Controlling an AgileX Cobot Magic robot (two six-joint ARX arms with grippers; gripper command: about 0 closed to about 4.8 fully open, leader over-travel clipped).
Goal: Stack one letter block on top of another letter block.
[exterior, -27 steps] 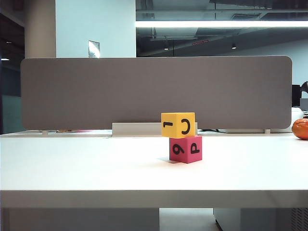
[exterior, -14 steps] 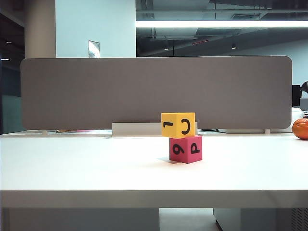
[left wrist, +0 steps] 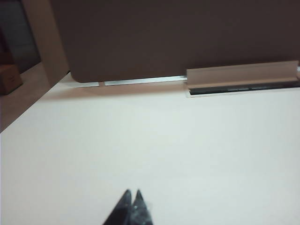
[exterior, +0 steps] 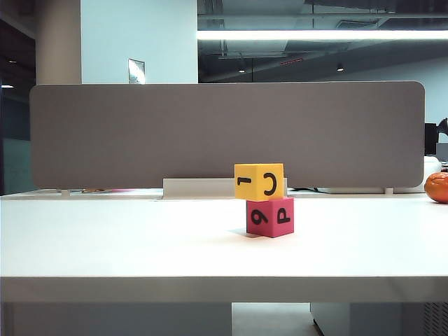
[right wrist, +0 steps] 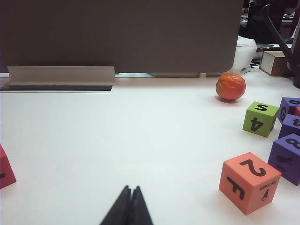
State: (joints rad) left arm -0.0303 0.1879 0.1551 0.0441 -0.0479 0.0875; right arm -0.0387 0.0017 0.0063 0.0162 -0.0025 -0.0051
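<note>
The yellow block (exterior: 259,182) sits off-centre on top of the pink block (exterior: 270,217) near the middle of the white table (exterior: 126,245), with nothing touching either one. The left gripper (left wrist: 131,195) hangs over bare tabletop with its tips pinched together and holding nothing. The right gripper (right wrist: 131,190) is pinched tight and empty too, with an orange block (right wrist: 249,182), a green block (right wrist: 260,118) and a little orange ball (right wrist: 230,86) off to its side.

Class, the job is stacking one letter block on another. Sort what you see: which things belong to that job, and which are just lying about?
Job:
yellow block, sitting on the pink-red block

Lying about:
orange ball
green block
orange block
purple blocks
</note>
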